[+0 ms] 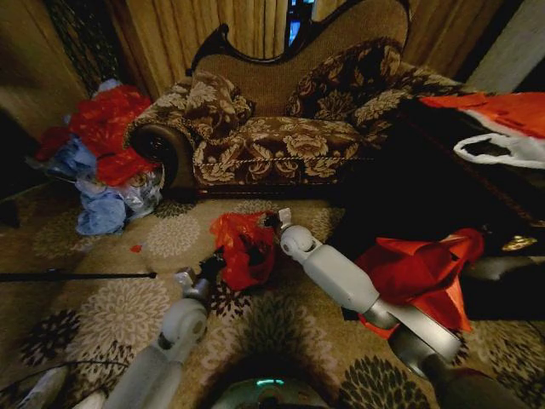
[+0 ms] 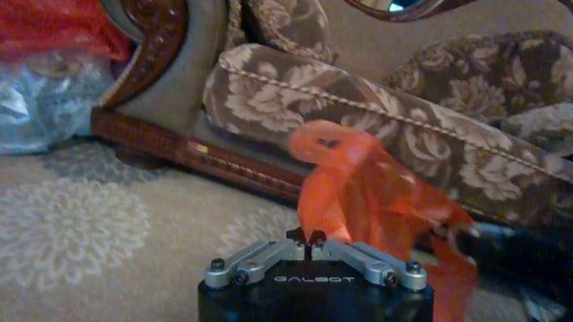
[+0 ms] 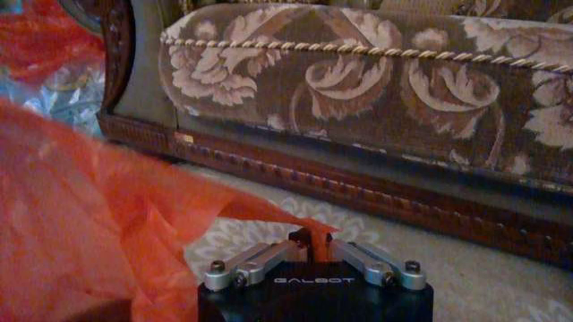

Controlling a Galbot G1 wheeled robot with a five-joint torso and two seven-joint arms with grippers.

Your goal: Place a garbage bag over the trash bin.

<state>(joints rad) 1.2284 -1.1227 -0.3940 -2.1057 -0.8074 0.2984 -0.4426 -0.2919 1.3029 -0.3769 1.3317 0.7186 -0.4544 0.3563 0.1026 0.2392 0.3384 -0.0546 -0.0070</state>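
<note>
The garbage bag (image 1: 237, 243) is crinkly deep-red plastic, held up off the patterned carpet in front of the sofa in the head view. My left gripper (image 1: 215, 260) is shut on its near left edge. In the left wrist view the left gripper (image 2: 307, 236) pinches a strip of the garbage bag (image 2: 358, 188) that rises and spreads away from it. My right gripper (image 1: 271, 221) is shut on the bag's far right edge. The right wrist view shows the right gripper (image 3: 310, 236) clamping a corner of the garbage bag (image 3: 90, 221). The trash bin is hidden.
A floral sofa (image 1: 281, 128) stands close behind the bag. Red and blue bags are heaped (image 1: 102, 153) at the left. A larger orange-red bag (image 1: 421, 273) lies under my right arm, beside a dark table (image 1: 426, 196). A thin black rod (image 1: 77, 275) lies on the carpet at left.
</note>
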